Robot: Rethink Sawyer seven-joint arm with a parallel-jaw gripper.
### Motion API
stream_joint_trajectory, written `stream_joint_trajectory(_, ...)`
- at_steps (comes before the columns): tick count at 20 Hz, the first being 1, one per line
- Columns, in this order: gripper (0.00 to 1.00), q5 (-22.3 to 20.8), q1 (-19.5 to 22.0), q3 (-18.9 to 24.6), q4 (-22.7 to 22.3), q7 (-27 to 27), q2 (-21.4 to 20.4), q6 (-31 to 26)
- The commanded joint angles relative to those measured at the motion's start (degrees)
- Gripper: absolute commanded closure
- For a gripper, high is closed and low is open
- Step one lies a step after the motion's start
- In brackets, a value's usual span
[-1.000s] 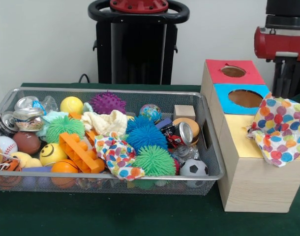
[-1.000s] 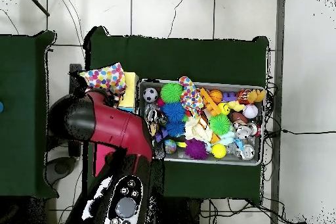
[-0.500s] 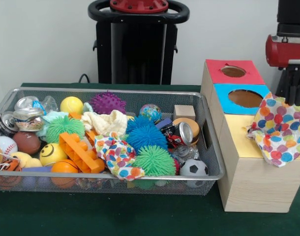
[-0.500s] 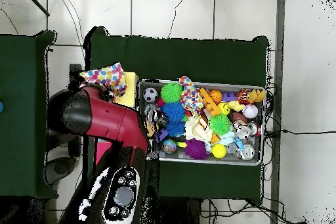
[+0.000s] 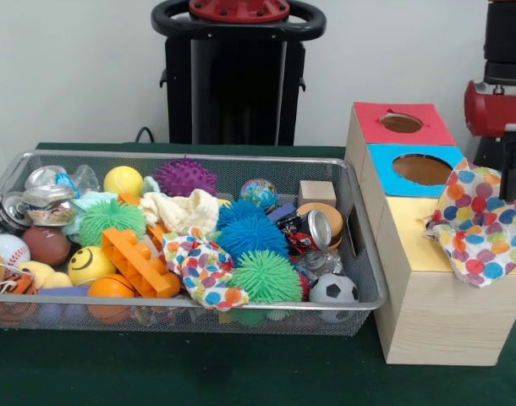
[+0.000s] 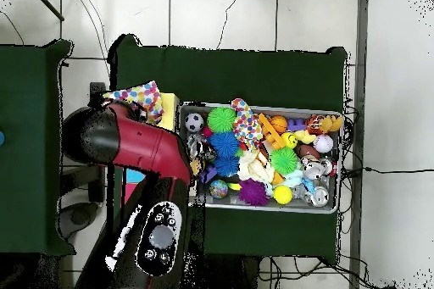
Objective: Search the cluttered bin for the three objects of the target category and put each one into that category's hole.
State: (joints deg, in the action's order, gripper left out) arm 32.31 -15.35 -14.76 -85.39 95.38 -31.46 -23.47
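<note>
Even, bright light; soft shadows; focus perhaps slightly soft.

Bin (image 5: 359, 254) sits left of the box (image 5: 427, 313) in the front view, pretty much touching it. One cloth (image 5: 482, 224) is draped over the box's near top, another cloth (image 5: 203, 266) lies in the bin near its front, and the arm (image 5: 499, 106) hangs over the box's right side.

A robotics lab: a red and black robot arm (image 6: 136, 146) stands at a table covered in green cloth (image 5: 199, 372), on a pale tiled floor (image 6: 220, 14) crossed by loose cables (image 6: 373, 170), before a bare white wall (image 5: 72, 68).
</note>
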Motion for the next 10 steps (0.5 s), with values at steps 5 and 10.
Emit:
stream_joint_trajectory(5, 1.00, 1.26, 4.47, 9.24, -2.29, 12.31, 3.04, 7.45)
stream_joint_trajectory(10, 1.00, 0.43, 4.37, 9.13, -3.48, 12.79, 3.90, 9.05)
